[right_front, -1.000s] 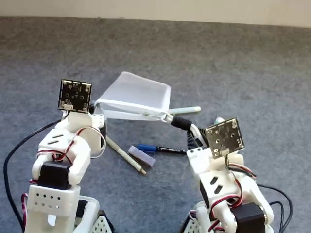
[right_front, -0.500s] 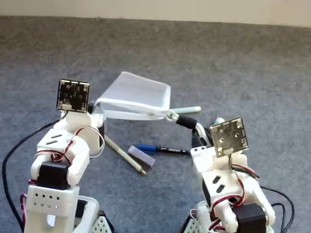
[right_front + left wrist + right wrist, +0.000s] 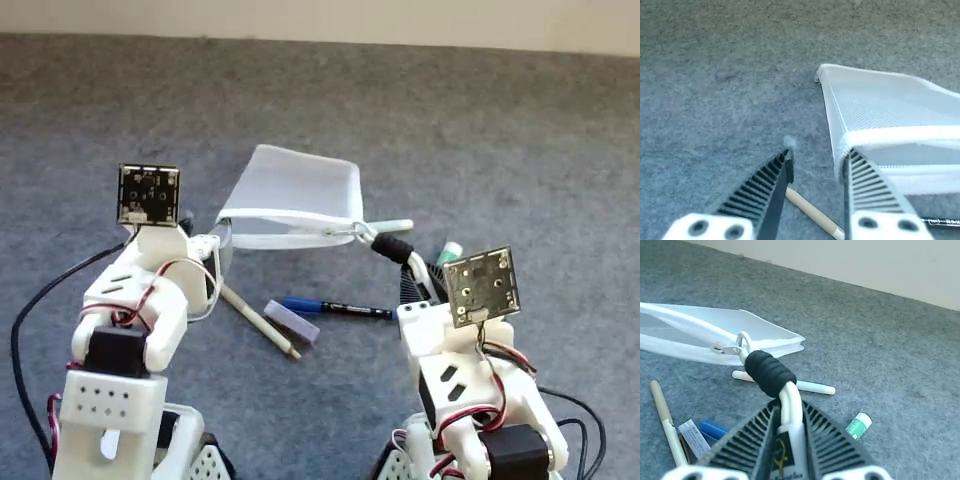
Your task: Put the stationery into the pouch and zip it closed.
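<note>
Pouch (image 3: 300, 195): white mesh wedge on fuzzy grey carpet (image 3: 500, 120), ribbed blk pull (image 3: 769, 372).

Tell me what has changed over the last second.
The right hand, shut on the zipper strap, barely moved, while the left hand let go of the pouch and now sits open beside the pouch's corner. The blue pen, beige pen, eraser and white pen stayed where they lay.
</note>
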Action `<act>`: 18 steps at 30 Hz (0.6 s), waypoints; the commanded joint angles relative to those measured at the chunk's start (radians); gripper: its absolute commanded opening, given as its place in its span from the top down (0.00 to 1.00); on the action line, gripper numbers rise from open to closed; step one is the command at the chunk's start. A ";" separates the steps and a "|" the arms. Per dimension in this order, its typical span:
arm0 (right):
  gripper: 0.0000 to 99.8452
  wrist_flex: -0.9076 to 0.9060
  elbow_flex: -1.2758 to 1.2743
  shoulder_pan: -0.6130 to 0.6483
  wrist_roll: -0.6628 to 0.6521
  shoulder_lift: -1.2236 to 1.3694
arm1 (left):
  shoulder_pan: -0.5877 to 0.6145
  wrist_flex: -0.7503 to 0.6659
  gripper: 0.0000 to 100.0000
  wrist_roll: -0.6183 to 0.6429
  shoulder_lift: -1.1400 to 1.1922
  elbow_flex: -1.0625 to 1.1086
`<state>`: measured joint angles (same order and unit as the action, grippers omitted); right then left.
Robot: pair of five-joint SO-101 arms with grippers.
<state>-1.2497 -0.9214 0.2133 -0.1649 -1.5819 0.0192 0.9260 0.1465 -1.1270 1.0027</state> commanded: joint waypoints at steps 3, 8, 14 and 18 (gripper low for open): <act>0.99 0.022 0.002 -0.007 0.009 0.005 | -0.033 -0.029 0.84 0.012 0.242 -0.111; 0.99 0.022 0.001 0.047 0.009 0.005 | -0.042 -0.029 0.90 0.012 0.421 -0.211; 0.99 0.022 0.001 0.048 0.009 0.005 | -0.054 -0.029 0.96 0.012 0.417 -0.228; 0.99 0.022 0.001 0.048 0.009 0.005 | -0.094 -0.029 1.00 0.014 0.378 -0.226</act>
<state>-1.2497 -0.9306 0.2593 -0.1649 -1.5712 -0.0483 0.9152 0.1496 -0.7020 0.8201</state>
